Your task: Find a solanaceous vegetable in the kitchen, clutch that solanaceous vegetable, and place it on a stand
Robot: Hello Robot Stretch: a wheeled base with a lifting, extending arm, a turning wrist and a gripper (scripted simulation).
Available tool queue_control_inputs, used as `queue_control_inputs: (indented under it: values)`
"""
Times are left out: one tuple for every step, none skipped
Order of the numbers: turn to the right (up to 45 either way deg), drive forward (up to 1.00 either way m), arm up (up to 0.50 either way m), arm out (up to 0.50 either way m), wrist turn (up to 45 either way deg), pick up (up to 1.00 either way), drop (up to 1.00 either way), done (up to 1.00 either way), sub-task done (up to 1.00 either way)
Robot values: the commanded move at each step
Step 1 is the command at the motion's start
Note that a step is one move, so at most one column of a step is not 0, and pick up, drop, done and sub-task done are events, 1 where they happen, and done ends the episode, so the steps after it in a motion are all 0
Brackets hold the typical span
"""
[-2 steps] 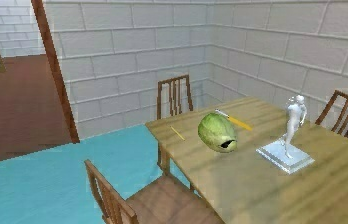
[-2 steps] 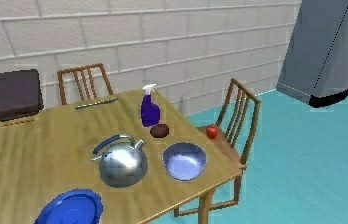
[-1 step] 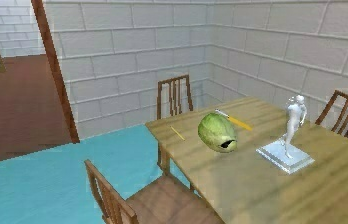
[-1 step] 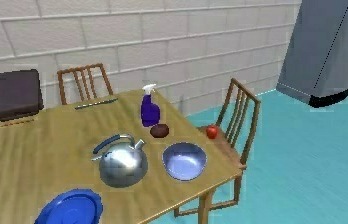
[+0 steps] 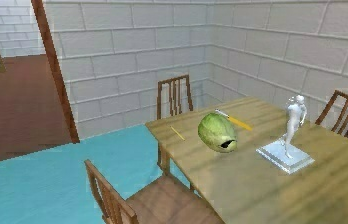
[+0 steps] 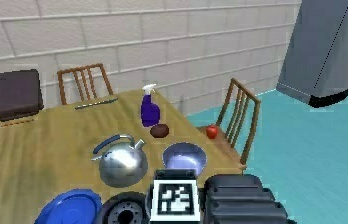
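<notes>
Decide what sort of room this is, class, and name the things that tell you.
Probably a dining room or kitchen-diner: a wooden table with chairs round it, and on it a metal kettle, a bowl and a spray bottle.

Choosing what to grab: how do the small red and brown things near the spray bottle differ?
The red thing is bright and round; the brown thing is dark and flatter. The red thing lies on the chair seat just beyond the table's edge; the brown thing lies beside the spray bottle. Both are small.

Bright, even light, perhaps from overhead, glints off the kettle [image 6: 120, 160].
</notes>
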Motion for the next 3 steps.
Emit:
queue_control_inputs:
  values:
    - [0.0,0.0,0.0,0.5,0.0,0.0,0.0,0.0,0.0]
    - [0.0,0.0,0.0,0.0,45.0,0.0,0.0,0.0,0.0]
    - [0.0,0.0,0.0,0.0,45.0,0.0,0.0,0.0,0.0]
